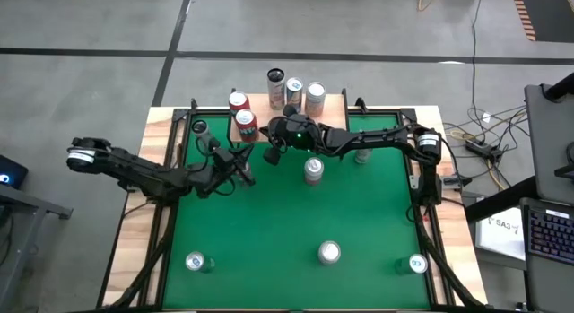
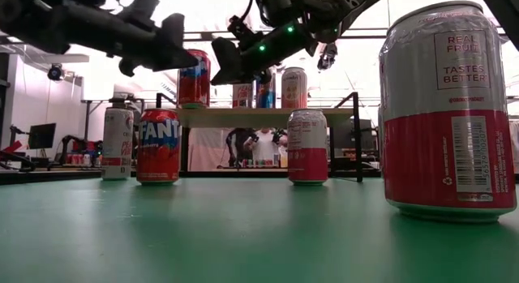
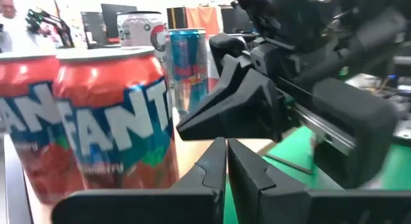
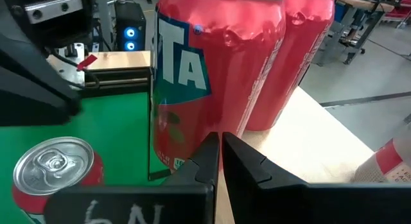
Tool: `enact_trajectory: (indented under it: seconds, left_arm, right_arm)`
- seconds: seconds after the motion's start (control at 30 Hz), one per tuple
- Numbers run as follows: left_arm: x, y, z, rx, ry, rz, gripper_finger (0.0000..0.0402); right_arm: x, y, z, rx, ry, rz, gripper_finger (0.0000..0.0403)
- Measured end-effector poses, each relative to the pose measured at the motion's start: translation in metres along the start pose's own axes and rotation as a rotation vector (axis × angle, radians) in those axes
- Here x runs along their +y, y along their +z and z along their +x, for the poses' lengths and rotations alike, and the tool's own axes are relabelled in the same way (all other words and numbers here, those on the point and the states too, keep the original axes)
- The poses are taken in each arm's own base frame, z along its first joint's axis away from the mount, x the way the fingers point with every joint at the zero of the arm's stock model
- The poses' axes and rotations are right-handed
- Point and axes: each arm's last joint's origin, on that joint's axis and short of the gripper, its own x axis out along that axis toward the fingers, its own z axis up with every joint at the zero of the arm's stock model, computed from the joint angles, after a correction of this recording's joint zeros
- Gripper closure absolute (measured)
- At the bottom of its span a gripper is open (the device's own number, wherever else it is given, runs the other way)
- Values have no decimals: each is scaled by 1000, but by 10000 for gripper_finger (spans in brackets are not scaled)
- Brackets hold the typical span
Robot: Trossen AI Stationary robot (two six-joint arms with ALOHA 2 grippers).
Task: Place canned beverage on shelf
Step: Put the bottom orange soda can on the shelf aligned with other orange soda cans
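The shelf [image 1: 334,105], a wooden platform at the table's far edge, carries several cans. Two red Fanta cans stand at its left end, the nearer one [image 1: 245,125] [image 4: 212,70] at the shelf's front edge. My right gripper [image 1: 272,154] [image 4: 218,144] is shut, its tips level at that can's lower wall. My left gripper [image 1: 244,168] [image 3: 226,150] is shut and holds nothing. It hovers above the table just left of the right gripper and points at the same two cans [image 3: 109,115]. Another Fanta can [image 2: 158,145] stands on the green table below the shelf. My right gripper's shut fingertips [image 4: 212,153] stand right at the lower wall of the nearer Fanta can [image 4: 186,140], coming level from the table's right side. Whether they touch it I cannot tell. The can stands upright on the shelf top [image 4: 308,147]. My left gripper touches nothing.
On the green table stand a can [image 1: 313,169] near the middle, three cans [image 1: 329,252] along the near edge and one [image 1: 199,127] in the far left corner. A Red Bull can [image 3: 189,63] and white cans [image 1: 315,96] fill the shelf's back. A wooden border frames the table.
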Motion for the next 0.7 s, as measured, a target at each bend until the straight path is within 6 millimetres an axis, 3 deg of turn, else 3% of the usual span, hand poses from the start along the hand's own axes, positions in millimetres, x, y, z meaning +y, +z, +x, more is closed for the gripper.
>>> enact_trajectory:
  seconds: [0.3,0.7]
  left_arm:
    - [-10,3,22,16,102,59,402]
    - [-8,1,22,25,213,46,402]
  right_arm:
    - [0,-1,0,10,1,-7,390]
    - [-7,-3,0,30,-14,-12,390]
